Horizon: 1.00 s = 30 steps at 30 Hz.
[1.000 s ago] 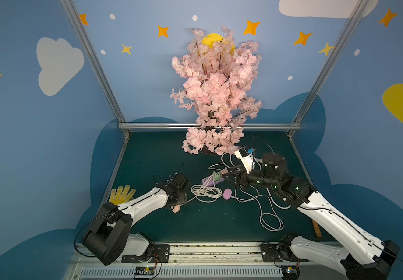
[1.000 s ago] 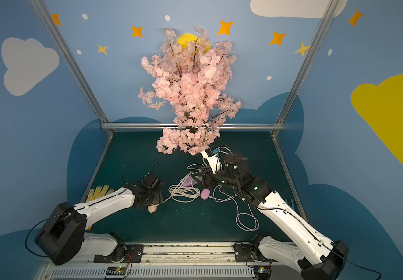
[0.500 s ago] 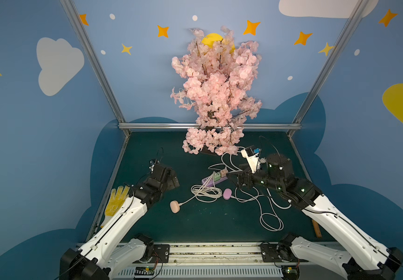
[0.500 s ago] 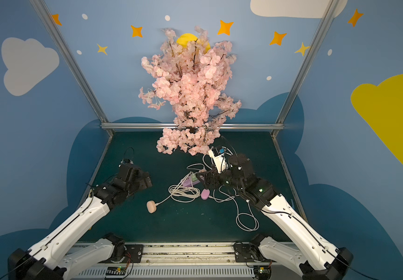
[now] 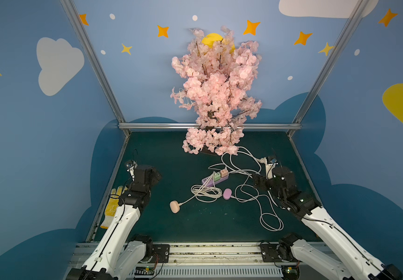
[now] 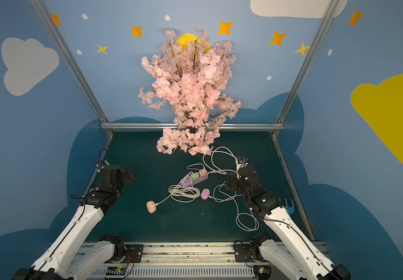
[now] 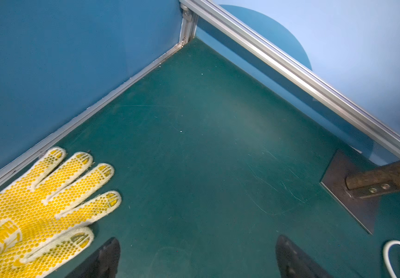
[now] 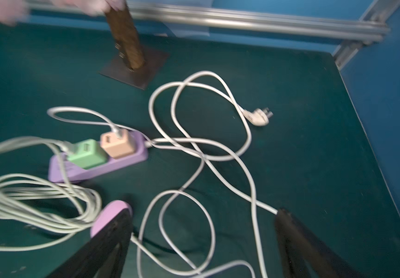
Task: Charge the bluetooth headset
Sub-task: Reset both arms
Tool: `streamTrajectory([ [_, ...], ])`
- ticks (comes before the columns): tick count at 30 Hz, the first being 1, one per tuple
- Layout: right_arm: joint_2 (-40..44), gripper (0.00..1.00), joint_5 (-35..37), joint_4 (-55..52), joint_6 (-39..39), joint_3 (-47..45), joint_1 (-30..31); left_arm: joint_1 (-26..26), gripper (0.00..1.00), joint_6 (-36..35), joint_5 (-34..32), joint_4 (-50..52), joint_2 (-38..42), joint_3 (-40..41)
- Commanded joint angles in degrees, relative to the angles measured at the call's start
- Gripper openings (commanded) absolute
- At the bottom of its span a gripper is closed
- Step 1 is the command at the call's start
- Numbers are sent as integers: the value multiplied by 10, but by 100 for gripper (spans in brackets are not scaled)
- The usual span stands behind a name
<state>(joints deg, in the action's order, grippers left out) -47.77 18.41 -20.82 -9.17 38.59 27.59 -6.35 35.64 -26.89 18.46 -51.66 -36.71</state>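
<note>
near power strip [image 5: 206,181], purple case [image 5: 227,194]

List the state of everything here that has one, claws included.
left claw: open, empty.
right claw: open, empty.
peach headset case: white cable attached.
purple headset case: white cable attached.
power strip: green adapter and peach adapter plugged in.
wall plug: unplugged, lying loose.
yellow glove: lying flat.
</note>
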Motion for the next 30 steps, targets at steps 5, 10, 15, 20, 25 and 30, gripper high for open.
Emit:
streamTrajectory([
  [5, 44, 92, -16, 43, -34, -55, -81, 8, 100, -86, 47, -176, 48, 97],
  [10, 52, 92, 5, 53, -76, -76, -92, 8, 100, -93, 67, -177, 84, 109],
  [15, 49, 93, -30, 134, 5, -133, -92, 8, 100, -161, 76, -261, 72, 167],
  [20, 10, 92, -26, 175, 32, -141, -101, 8, 100, -207, 75, -230, 10, 136],
  [25, -81, 92, 21, 229, 52, -133, -106, 10, 100, -215, 15, -345, -41, 205],
  [30, -181, 92, 29, 347, 75, -151, -128, 11, 100, -266, 23, -415, -36, 234],
])
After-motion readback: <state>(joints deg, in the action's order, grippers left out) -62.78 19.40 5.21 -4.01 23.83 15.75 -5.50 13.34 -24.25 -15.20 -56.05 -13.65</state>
